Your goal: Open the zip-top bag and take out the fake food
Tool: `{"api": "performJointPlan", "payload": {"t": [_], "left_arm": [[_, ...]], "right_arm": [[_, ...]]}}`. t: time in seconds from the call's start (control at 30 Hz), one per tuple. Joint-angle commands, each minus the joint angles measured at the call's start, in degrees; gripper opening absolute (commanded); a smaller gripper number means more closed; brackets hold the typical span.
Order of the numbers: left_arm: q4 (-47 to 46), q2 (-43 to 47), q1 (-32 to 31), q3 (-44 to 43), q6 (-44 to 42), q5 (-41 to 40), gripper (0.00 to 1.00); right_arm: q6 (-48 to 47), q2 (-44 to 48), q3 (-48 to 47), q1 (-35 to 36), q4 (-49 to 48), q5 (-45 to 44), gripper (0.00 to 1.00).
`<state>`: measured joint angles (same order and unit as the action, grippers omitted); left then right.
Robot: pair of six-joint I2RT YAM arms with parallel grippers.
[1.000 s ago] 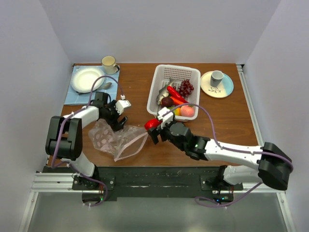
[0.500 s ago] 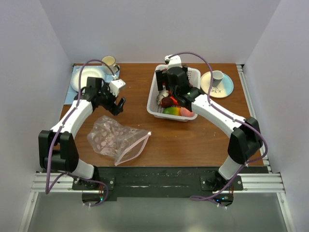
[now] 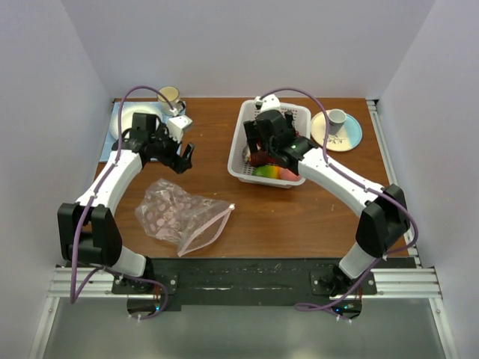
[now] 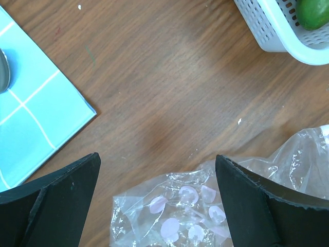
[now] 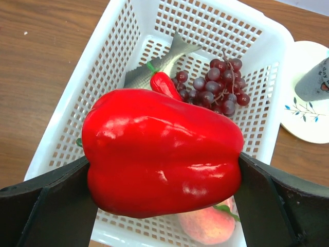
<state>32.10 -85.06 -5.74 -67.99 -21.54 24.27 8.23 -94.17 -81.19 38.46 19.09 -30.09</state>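
If it's let go crooked, the glossy red plastic pepper [image 5: 162, 152] pinched in the right gripper [image 5: 164, 200] (left gripper [image 4: 157, 159] is spread, empty) could bounce off the white perforated basket [image 5: 87, 98].

Wooden tabletop [image 3: 299, 217], loaded.
Zip-top bag [image 3: 179, 213] front left, white basket [image 3: 236, 153] centre back, blue mat [image 3: 108, 151] left, plate [image 3: 346, 140] right.
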Motion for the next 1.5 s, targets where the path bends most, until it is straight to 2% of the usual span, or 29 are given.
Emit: {"api": "performJointPlan", "payload": {"t": [0.0, 0.07, 0.13, 0.17, 0.2, 0.23, 0.27, 0.33, 0.37, 0.43, 0.5, 0.53, 0.6, 0.73, 0.8, 0.9, 0.97, 1.07, 1.1, 1.2, 1.3, 1.47], "left_arm": [[0.2, 1.7, 0.3, -1.2, 1.5, 1.0, 1.00], [-0.1, 2.1, 0.3, -0.7, 1.6, 0.6, 1.00], [-0.3, 2.2, 0.3, -0.3, 1.6, 0.3, 1.00], [-0.3, 2.2, 0.3, -0.3, 1.5, 0.3, 1.00], [-0.2, 2.1, 0.3, -0.3, 1.4, 0.2, 1.00], [0.1, 2.1, 0.3, -0.4, 1.3, 0.2, 1.00], [0.2, 2.1, 0.3, -0.5, 1.2, 0.2, 1.00], [0.2, 2.2, 0.3, -0.7, 0.5, -0.2, 1.00], [0.1, 2.2, 0.3, -0.5, 0.4, -0.3, 1.00], [-0.6, 2.3, 0.3, -0.5, 0.4, 0.4, 1.00], [-2.1, 2.1, 0.3, -1.5, 1.1, 1.6, 1.00], [-3.8, 1.8, 0.3, -2.4, 1.7, 3.0, 1.00], [-4.2, -1.2, 0.3, -8.1, 3.8, 5.8, 1.00], [0.4, -13.0, -0.8, -22.5, 7.9, 13.7, 1.00], [1.3, -14.7, -1.9, -26.5, 9.0, 15.1, 1.00], [-2.6, -12.7, -2.9, -21.3, 9.9, 15.1, 1.00], [-4.0, -10.7, -2.9, -17.3, 8.7, 13.7, 1.00], [-2.1, -8.5, -2.8, -13.6, 6.1, 11.8, 1.00], [-0.8, -7.8, -2.8, -12.8, 5.3, 11.5, 1.00], [-0.8, -3.4, -2.7, -8.2, 3.9, 10.4, 1.00], [-1.5, 1.1, -2.7, -4.7, 3.6, 8.7, 1.00], [-3.3, 4.8, -2.7, -0.7, 4.0, 7.1, 1.00]], "right_arm": [[-0.8, -0.1, -5.8, -0.2, 3.6, -0.4, 0.99], [-1.5, -2.9, -7.3, -0.2, 5.4, 0.2, 0.99], [-3.3, -4.6, -10.4, -0.4, 6.8, 7.4, 0.99], [-4.2, -4.7, -9.6, -0.5, 5.4, 0.7, 0.99], [-0.4, -4.4, -7.6, -2.2, 4.2, -5.5, 0.99], [1.4, -4.1, -7.3, -4.2, 2.5, -1.1, 0.99], [1.0, -5.0, -7.6, -6.4, 2.6, 17.0, 0.99], [2.6, -7.2, -11.4, -6.3, 7.6, 10.6, 0.99], [4.9, -6.2, -10.9, -8.2, 6.8, 16.2, 0.99], [2.0, -3.8, -4.4, -8.1, -1.0, 28.8, 0.99], [1.9, 1.3, 2.2, -7.2, -4.7, 29.9, 0.99], [1.7, 3.7, 5.3, -7.2, -11.2, 30.8, 0.99], [0.1, 7.1, 10.3, -7.2, -14.7, 33.8, 0.99], [-0.8, 7.2, 9.2, -7.1, -11.2, 29.1, 0.99], [-0.9, 7.9, 9.5, -7.1, -11.3, 28.2, 0.99], [0.3, 9.6, 9.9, -7.1, -12.0, 21.1, 0.99], [1.0, 8.5, 7.1, -7.3, -10.3, 13.1, 0.99], [3.1, 4.0, 0.1, -7.3, -2.2, 4.5, 0.99], [3.6, 3.2, -1.4, -7.3, 1.9, 3.9, 0.99], [3.8, 4.0, -0.5, -7.2, 2.5, 4.8, 0.99], [4.4, 9.5, 6.9, -7.1, -1.8, 7.5, 0.99], [5.1, 15.3, 14.6, -7.1, -2.6, 9.3, 0.99]]}}
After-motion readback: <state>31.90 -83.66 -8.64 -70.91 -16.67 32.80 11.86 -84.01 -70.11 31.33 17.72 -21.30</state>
